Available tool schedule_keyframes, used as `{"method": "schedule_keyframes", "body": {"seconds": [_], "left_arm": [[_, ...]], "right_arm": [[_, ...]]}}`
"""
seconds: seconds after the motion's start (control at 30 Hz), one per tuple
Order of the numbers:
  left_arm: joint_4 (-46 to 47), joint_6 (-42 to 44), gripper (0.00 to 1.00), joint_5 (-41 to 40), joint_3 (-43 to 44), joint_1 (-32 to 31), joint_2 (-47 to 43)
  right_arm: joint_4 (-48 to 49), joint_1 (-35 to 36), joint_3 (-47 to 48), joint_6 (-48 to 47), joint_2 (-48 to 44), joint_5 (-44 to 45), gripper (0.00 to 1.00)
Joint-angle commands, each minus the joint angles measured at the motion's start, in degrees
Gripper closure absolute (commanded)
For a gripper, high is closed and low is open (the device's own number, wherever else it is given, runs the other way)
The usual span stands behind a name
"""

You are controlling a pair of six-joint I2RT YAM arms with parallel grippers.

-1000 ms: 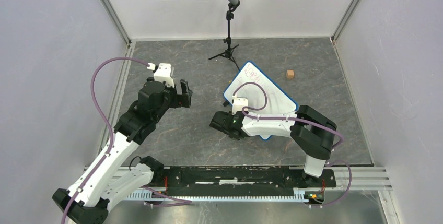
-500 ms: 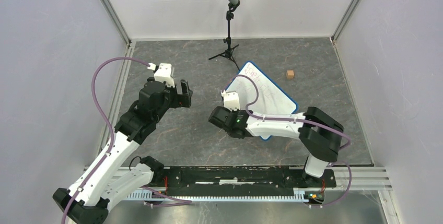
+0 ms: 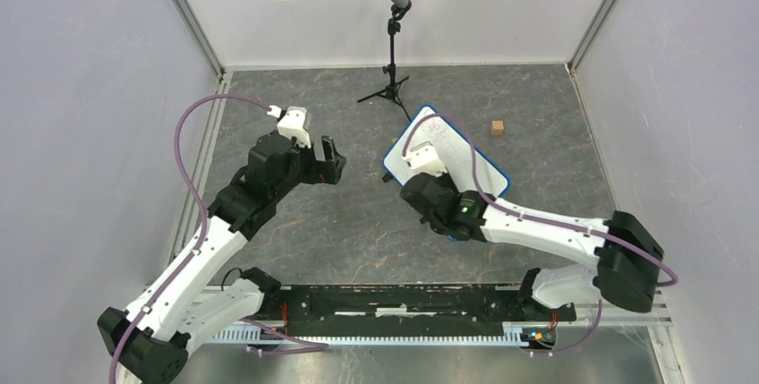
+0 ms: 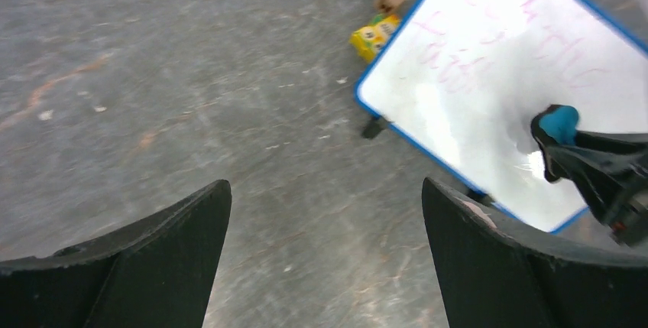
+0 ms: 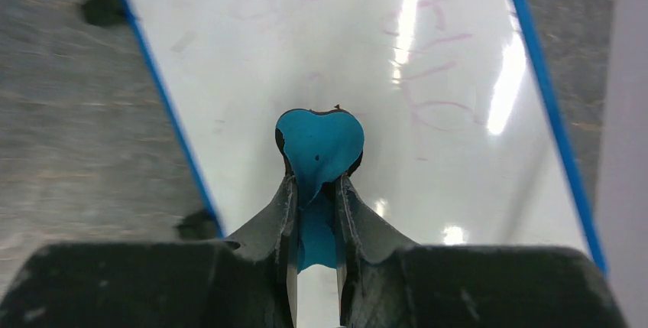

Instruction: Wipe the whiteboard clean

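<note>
Whiteboard (image 3: 473, 158), flat white rectangle with blue rim, lies mid-table, skewed. Right arm has swung from its near-left edge onto the face and now stretches low. Its right gripper (image 5: 315, 183) is clamped on teal soft eraser (image 5: 319, 144). Wiping looks just begun, with pink scribbles (image 5: 428, 45) left beyond. Left gripper (image 4: 325, 206) hangs spread, empty, off to the left.

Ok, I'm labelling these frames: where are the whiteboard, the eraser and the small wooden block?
whiteboard (image 5: 229, 68): right wrist view, bare white face.
eraser (image 5: 319, 144): right wrist view, its blue front end.
wooden block (image 3: 497, 127): top external view, its top face.
</note>
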Motion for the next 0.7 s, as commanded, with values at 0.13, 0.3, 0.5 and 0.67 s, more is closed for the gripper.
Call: {"method": "schedule_keyframes", "body": {"seconds": [0.13,0.3,0.5,0.67], "left_arm": [[31.16,-15.30,0.00,14.27,-9.50,-0.26,6.17],[44.65,-16.10,0.00,17.63,-8.13,1.54,19.52],[63.07,-16.31,0.07,30.71,-4.30,6.34,36.75],[70.36,-16.41,0.21,45.19,1.77,9.25,50.39]], "right_arm": [[3.83,-13.68,-7.29,-14.34,-12.95,-8.68,0.88],[2.83,-17.22,-6.78,-18.09,-14.22,-12.88,0.88],[2.81,-18.33,-4.20,-20.22,-13.12,-14.49,0.88],[2.29,-18.32,-1.62,-22.50,-10.59,-14.83,0.87]]}}
